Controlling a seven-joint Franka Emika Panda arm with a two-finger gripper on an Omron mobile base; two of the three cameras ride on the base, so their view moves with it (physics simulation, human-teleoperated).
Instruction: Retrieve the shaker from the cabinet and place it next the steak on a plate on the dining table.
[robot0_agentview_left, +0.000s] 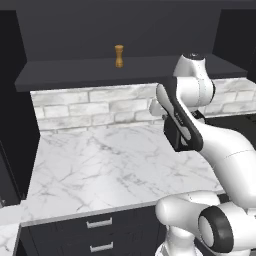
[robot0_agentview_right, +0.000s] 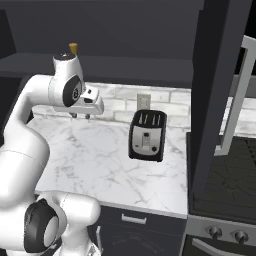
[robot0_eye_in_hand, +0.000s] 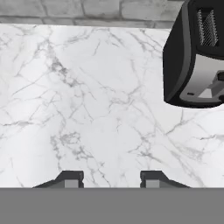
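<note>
The small tan-brown shaker (robot0_agentview_left: 119, 55) (robot0_agentview_right: 73, 48) stands upright on the long shelf of the dark cabinet (robot0_agentview_left: 75, 74) (robot0_agentview_right: 130, 65), above the brick backsplash. My gripper (robot0_agentview_right: 80, 116) (robot0_eye_in_hand: 110, 178) hangs well below that shelf, pointing down at the marble counter. Its two fingertips (robot0_eye_in_hand: 70, 177) stand apart with nothing between them, so it is open and empty. The shaker is above and behind the arm's wrist in the right base view. The steak, the plate and the dining table are out of view.
A black and silver toaster (robot0_agentview_right: 146, 135) (robot0_eye_in_hand: 197, 57) sits on the marble counter (robot0_agentview_left: 100, 165) to the right of the gripper. Drawers with silver handles (robot0_agentview_left: 100, 222) lie below the counter. A tall dark panel (robot0_agentview_right: 215, 75) and a stove (robot0_agentview_right: 220, 170) stand at the right.
</note>
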